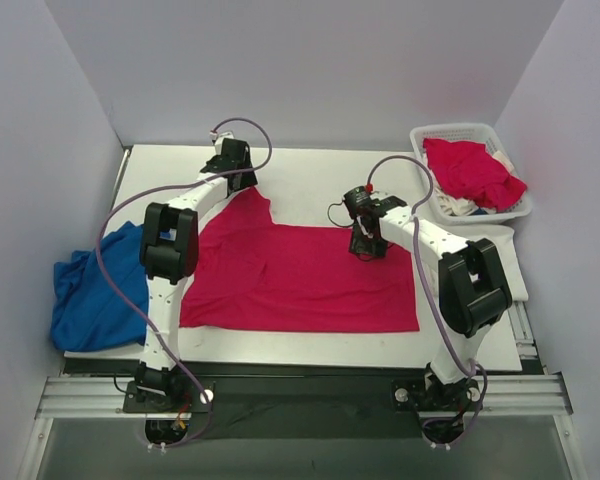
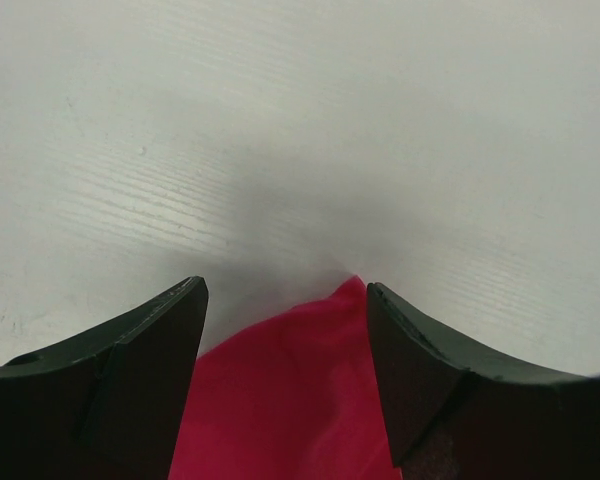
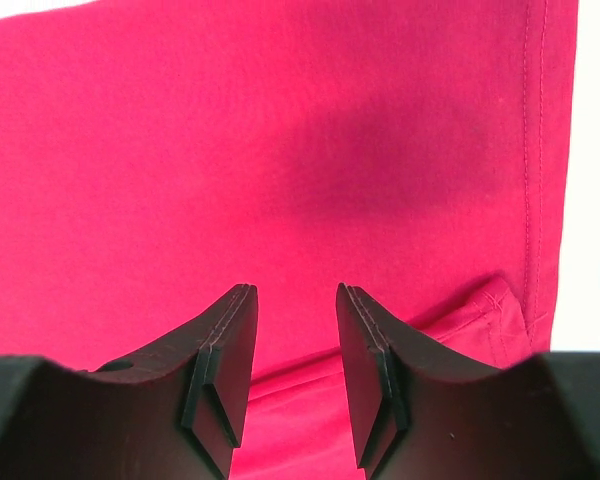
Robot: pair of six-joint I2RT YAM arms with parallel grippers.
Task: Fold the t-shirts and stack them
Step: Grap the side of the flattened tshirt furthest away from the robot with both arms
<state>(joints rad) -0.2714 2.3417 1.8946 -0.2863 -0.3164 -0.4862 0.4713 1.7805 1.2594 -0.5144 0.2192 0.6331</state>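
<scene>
A bright pinkish-red t-shirt (image 1: 300,275) lies spread flat on the white table (image 1: 310,175). My left gripper (image 1: 238,180) is at the shirt's far left corner. In the left wrist view this gripper (image 2: 285,292) is open, its jaws on either side of a pointed tip of the red cloth (image 2: 290,390). My right gripper (image 1: 366,248) hangs over the shirt's far edge, right of the middle. Seen from the right wrist, it (image 3: 295,292) is open just above the cloth, over a folded hem (image 3: 460,320).
A white lattice basket (image 1: 450,131) stands at the back right, holding a crumpled red t-shirt (image 1: 470,170) and a bit of white cloth (image 1: 462,207). A blue cloth (image 1: 90,290) is bunched at the table's left edge. Grey walls close in the sides and back.
</scene>
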